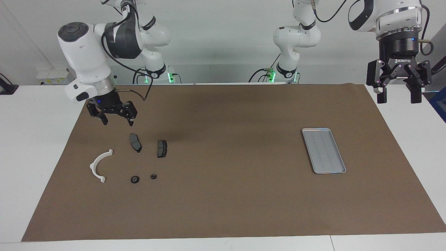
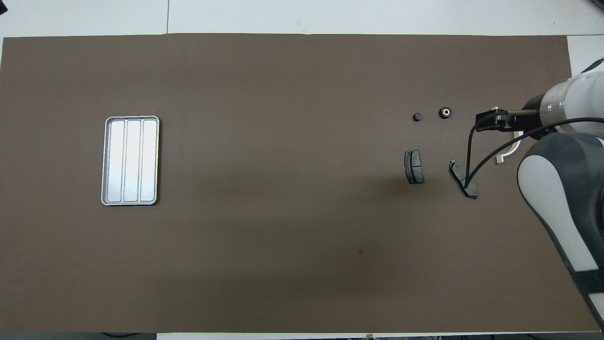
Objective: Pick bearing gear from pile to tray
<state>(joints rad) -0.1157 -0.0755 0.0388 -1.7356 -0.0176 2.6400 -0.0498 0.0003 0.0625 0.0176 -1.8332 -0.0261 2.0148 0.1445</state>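
Note:
The pile lies toward the right arm's end of the mat. It holds a white half-ring bracket (image 1: 100, 166) (image 2: 513, 147), two dark brake-pad plates (image 1: 135, 142) (image 1: 162, 148) (image 2: 414, 166) (image 2: 465, 183) and two small black round pieces (image 1: 135, 179) (image 1: 153, 176) (image 2: 445, 112) (image 2: 417, 117). The silver tray (image 1: 324, 150) (image 2: 131, 160) lies empty toward the left arm's end. My right gripper (image 1: 117, 122) (image 2: 488, 122) hangs open and empty over the mat beside the bracket and one plate, touching nothing. My left gripper (image 1: 398, 98) waits open, raised high beyond the mat's corner.
A brown mat (image 1: 226, 195) covers most of the white table (image 1: 35, 146). The right arm's wrist and cable hide part of the bracket and cross one plate in the overhead view. The mat between pile and tray is bare.

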